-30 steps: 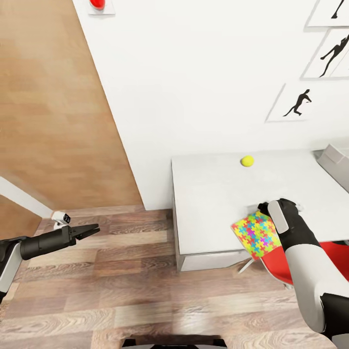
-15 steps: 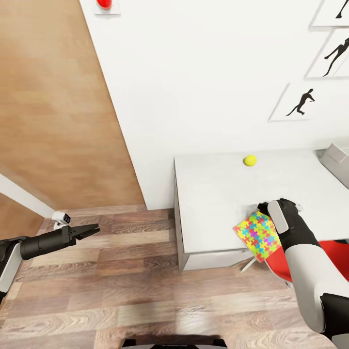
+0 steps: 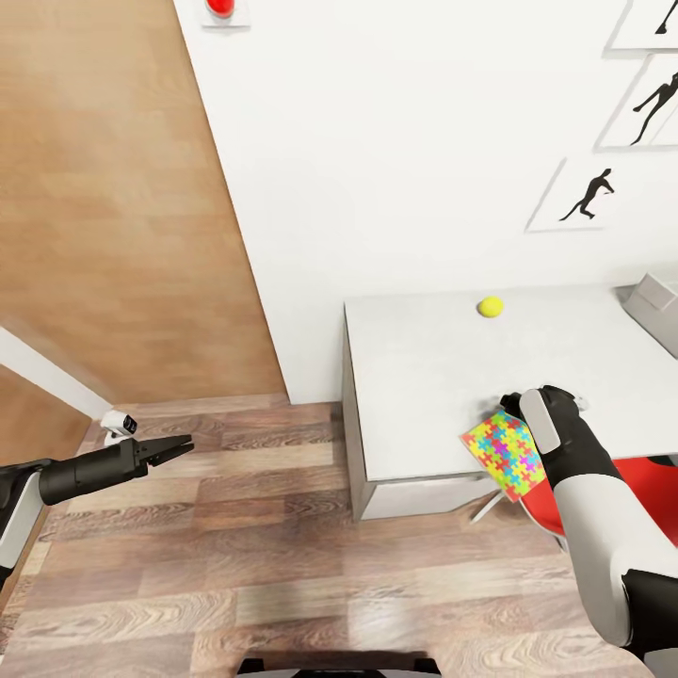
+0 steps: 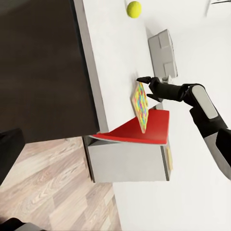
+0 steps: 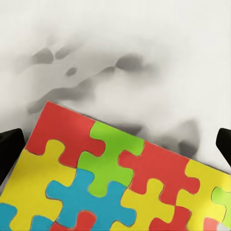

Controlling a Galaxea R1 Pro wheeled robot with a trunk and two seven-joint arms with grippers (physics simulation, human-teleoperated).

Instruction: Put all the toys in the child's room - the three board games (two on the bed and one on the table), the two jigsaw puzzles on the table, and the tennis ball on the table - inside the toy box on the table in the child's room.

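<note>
Item: jigsaw puzzle point(image 3: 504, 453), thin flat rectangle printed with interlocking pieces in red, yellow, blue and green.
Location: near edge of the white table point(image 3: 414, 377), overhanging it, above a red chair point(image 3: 650, 490); lying flat in the left wrist view.
Holder: none; right gripper point(image 3: 513, 407) at the puzzle's far edge, its fingers open, not clamped on the board.
Handling (judged): light, stiff, smooth-faced; likely to slip or pivot if pinched at one corner. Best taken across a thin edge near the middle of a side.
Second item: tennis ball point(image 3: 490, 306), yellow-green, far side of the table near the wall, well apart from the puzzle; round, so apt to roll.
Receptacle: toy box point(image 3: 654, 303), light grey, at the table's right end.
Left gripper point(image 3: 174, 445): over the wood floor, left of the table, fingers wide open, holding nothing.
Writing, brands: none legible; wall pictures point(image 3: 589, 193) show black figure silhouettes only.
</note>
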